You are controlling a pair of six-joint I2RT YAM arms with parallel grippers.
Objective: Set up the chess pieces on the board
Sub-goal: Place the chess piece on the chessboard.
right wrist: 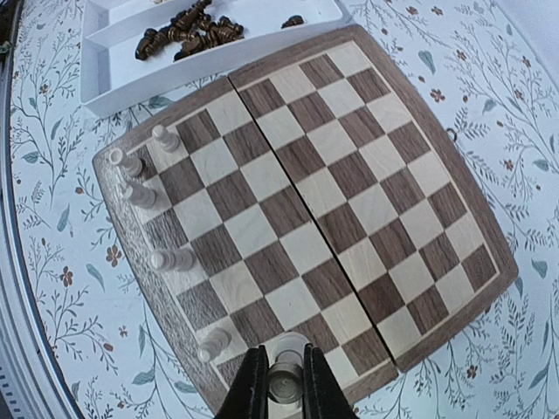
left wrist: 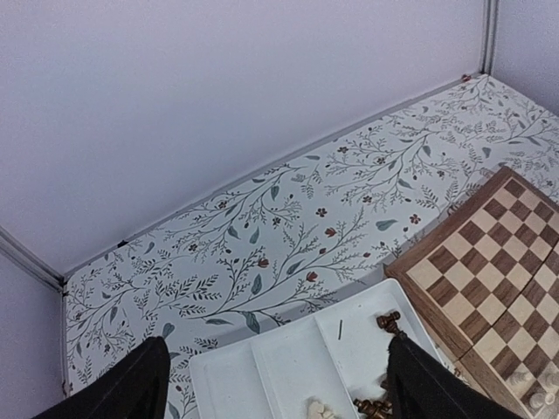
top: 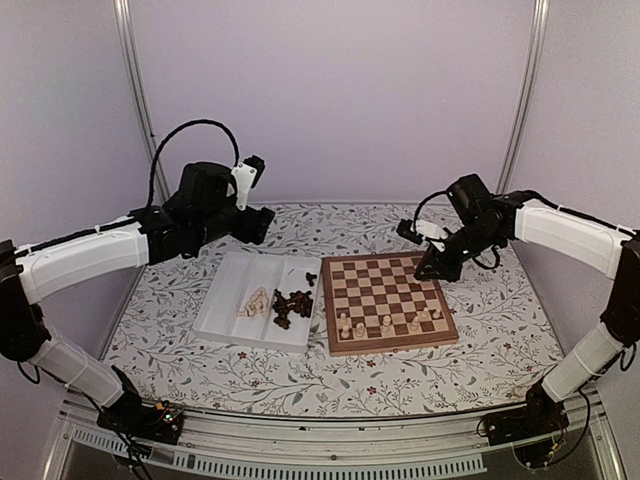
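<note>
While a pale chess piece (right wrist: 286, 377) is being pinched between the closed fingers of the right gripper (right wrist: 286, 389), it is being held at the near right corner of the board (right wrist: 341, 192). This is judged to be so that the row of cream pieces (right wrist: 140, 194) being laid along the near edge can be extended. The left gripper (left wrist: 281, 388) is being held wide open and empty above the far end of the white tray (left wrist: 288, 358). It is probably being readied for the dark pieces (top: 292, 305) heaped there, and it is being held well apart from the other arm.
</note>
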